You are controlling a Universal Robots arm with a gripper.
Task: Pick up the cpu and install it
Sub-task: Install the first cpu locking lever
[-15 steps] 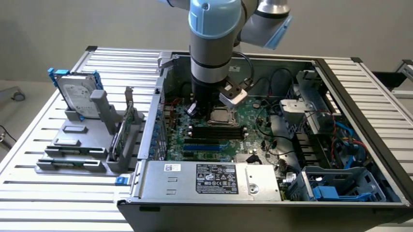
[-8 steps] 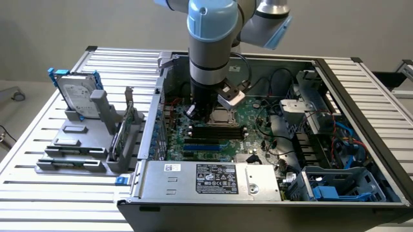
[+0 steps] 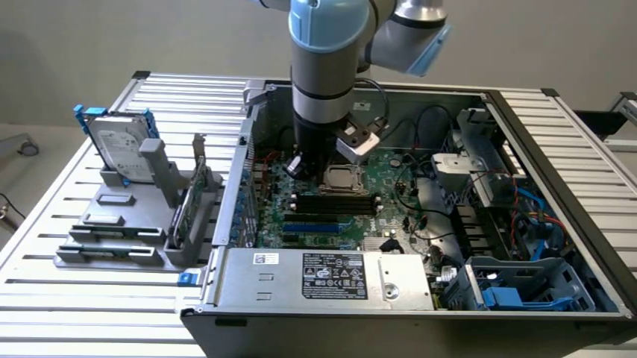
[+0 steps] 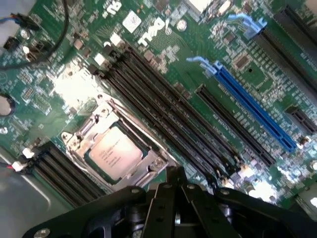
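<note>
The cpu [image 4: 113, 151] is a small silvery square chip lying flat in its socket on the green motherboard [image 4: 163, 44], framed by the socket's metal bracket [image 4: 148, 166]. In the exterior view the cpu [image 3: 344, 177] sits in the middle of the open computer case. My gripper [image 4: 175, 174] hangs just above the board beside the socket, apart from the chip; its black fingers meet at a point with nothing between them. In the exterior view the gripper [image 3: 309, 165] reaches down into the case just to the exterior view's left of the socket.
Long black memory slots [image 4: 168, 119] and a blue card slot [image 4: 252, 109] run beside the socket. The case walls [image 3: 239, 171] enclose the board, with a power supply [image 3: 318, 276] in front. A hard drive [image 3: 121, 149] with blue rails stands in a grey holder [image 3: 110, 224] outside.
</note>
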